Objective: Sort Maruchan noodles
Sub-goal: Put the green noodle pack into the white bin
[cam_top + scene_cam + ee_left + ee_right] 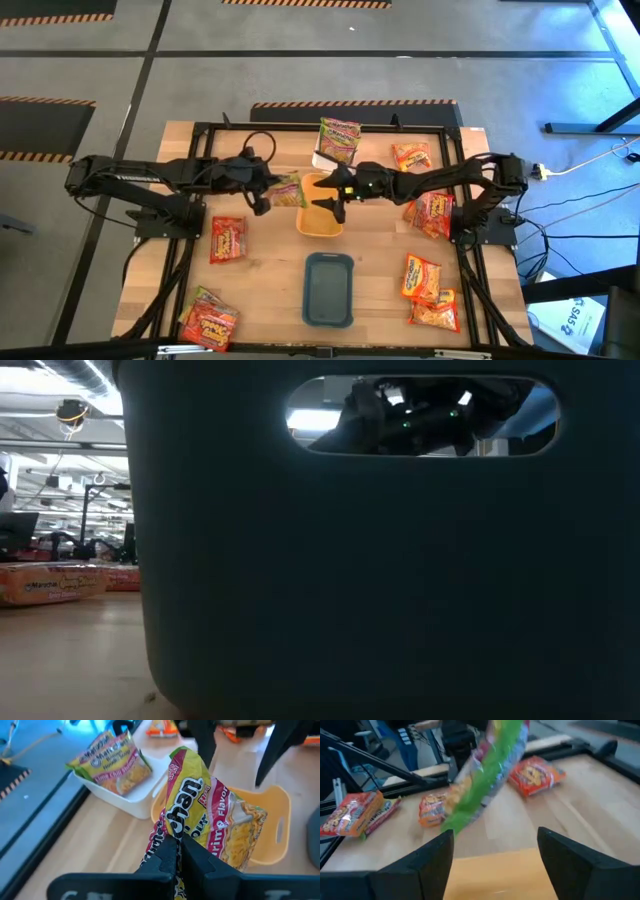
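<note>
While left gripper (178,851) pinches green-pink Maruchan packet (210,812) by its edge | packet light, crinkly, slippery, hangs limp | right gripper (492,851) spread wide over orange tray (320,224)

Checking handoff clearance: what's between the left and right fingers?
In the high view, the green-pink noodle packet, held by the left gripper, hangs over the orange tray's edge before the open right gripper.
</note>
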You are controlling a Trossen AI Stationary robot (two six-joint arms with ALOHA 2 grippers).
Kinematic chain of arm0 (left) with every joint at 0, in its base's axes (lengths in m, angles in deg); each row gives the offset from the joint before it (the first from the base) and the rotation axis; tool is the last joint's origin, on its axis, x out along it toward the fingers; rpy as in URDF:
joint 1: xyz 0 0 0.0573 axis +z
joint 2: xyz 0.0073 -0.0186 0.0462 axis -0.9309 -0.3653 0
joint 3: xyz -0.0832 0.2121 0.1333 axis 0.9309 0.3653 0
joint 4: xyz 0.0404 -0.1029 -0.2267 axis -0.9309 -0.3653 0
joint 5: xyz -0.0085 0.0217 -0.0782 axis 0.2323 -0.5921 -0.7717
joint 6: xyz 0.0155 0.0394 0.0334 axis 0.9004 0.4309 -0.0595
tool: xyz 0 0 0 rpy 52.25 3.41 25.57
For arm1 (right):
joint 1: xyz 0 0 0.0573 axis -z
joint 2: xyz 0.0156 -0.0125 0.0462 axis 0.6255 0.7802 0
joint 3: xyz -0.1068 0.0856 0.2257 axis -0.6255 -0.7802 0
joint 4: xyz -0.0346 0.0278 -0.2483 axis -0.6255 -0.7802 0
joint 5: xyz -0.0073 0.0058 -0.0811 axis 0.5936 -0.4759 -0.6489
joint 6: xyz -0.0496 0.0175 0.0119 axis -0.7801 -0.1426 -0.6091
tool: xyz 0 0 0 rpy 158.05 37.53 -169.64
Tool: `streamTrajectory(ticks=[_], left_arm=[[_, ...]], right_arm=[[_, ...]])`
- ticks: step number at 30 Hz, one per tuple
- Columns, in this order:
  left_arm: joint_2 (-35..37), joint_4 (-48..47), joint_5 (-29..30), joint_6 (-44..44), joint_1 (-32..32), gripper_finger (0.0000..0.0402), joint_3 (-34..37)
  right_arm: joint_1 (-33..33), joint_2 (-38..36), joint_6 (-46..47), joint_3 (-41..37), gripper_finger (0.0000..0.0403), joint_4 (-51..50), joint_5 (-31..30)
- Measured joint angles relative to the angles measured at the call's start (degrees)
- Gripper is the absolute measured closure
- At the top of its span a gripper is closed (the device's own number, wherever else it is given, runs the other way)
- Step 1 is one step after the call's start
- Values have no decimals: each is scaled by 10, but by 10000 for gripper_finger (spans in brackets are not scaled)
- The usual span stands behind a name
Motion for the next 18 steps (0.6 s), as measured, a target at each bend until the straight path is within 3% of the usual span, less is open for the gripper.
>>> streamTrajectory(ticks=[7,18], left_arm=[[-24,36,21,31,3,399,0],[-69,114,38,60,-2,397,0]], right_arm=[[0,1,4,31,76,-3,-8],[1,34,38,47,70,-24,-72]])
